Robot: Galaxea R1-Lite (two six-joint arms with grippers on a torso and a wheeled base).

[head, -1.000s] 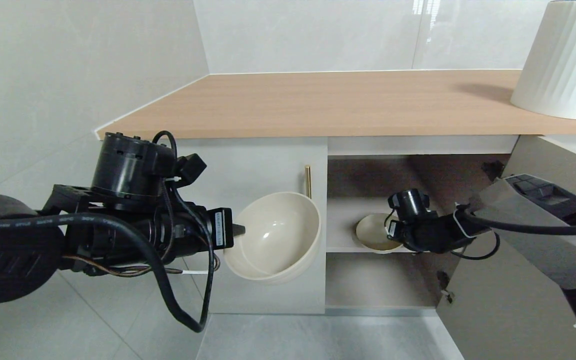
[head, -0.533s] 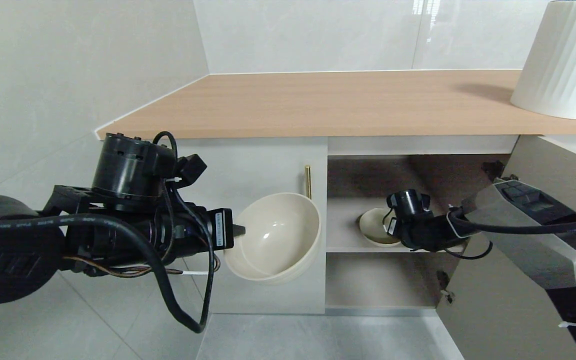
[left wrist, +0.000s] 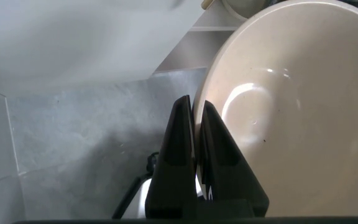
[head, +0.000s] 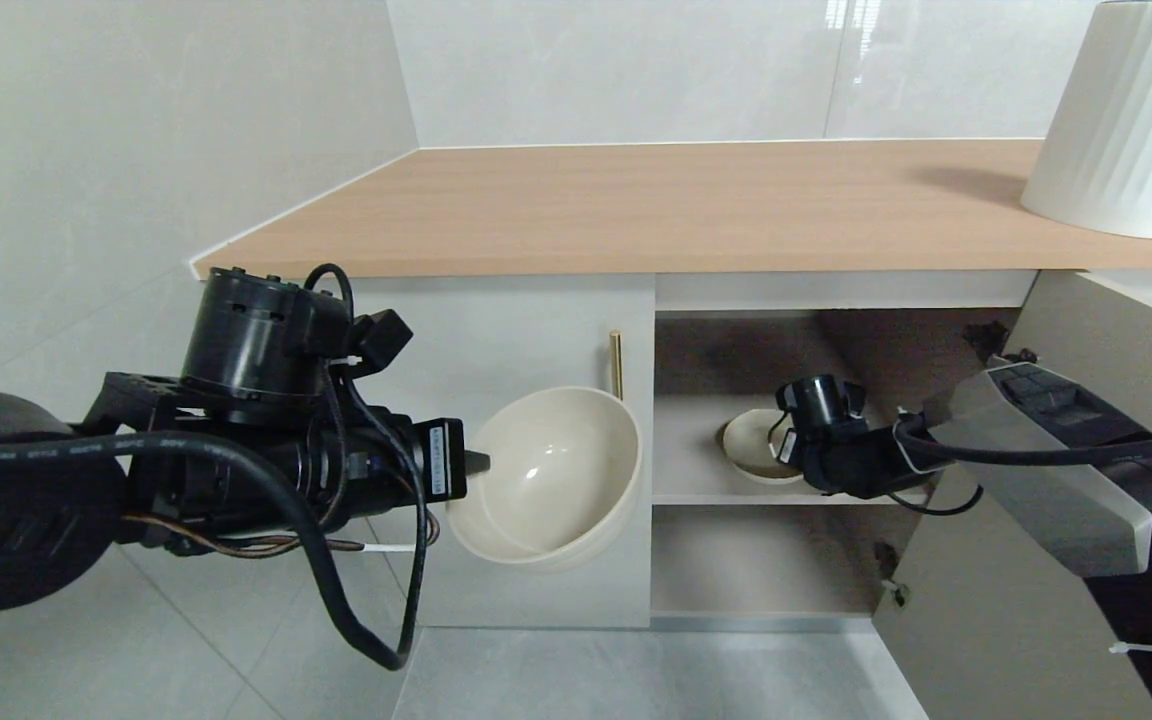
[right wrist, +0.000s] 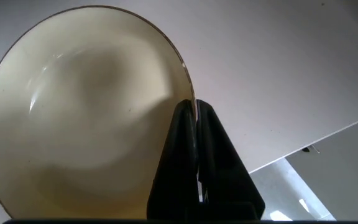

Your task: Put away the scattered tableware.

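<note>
— Left claw [head: 481, 462]?
— Clamped tight across the rim of the large bowl [head: 551, 480], biting inside and outside the wall. Holding it in the air in front of the closed left door [head: 526, 330] of the cabinet, tilted, mouth turned up and toward the near side.

— Right claw [head: 784, 452]?
— Closed the same way on the rim of the small bowl [head: 751, 445], far inside the open right half of the cabinet, at the middle shelf [head: 686, 450]. Cannot tell whether resting on the shelf or just above it.

— Feel of the bowls?
— Cream, glossy, hard. Probably glazed ceramic or something like it: stiff, smooth, likely slippery in so narrow a pinch, and prone to chipping. Large one probably heavy enough to swing about a single rim hold. Small one lighter, by the look.

— Where to take hold?
— On the rim, straddling the wall, as now. Nowhere else thin enough. Safer with a deeper bite down the wall than at the very lip.

— Worries?
— Clipping the door handle [head: 615, 363] or the frame when bringing the large bowl in. Clacking it against the small one. Best lowered level onto the shelf before letting go.

— On the bench [head: 656, 210]?
— Just a white ribbed vessel [head: 1126, 120], far right.
</note>
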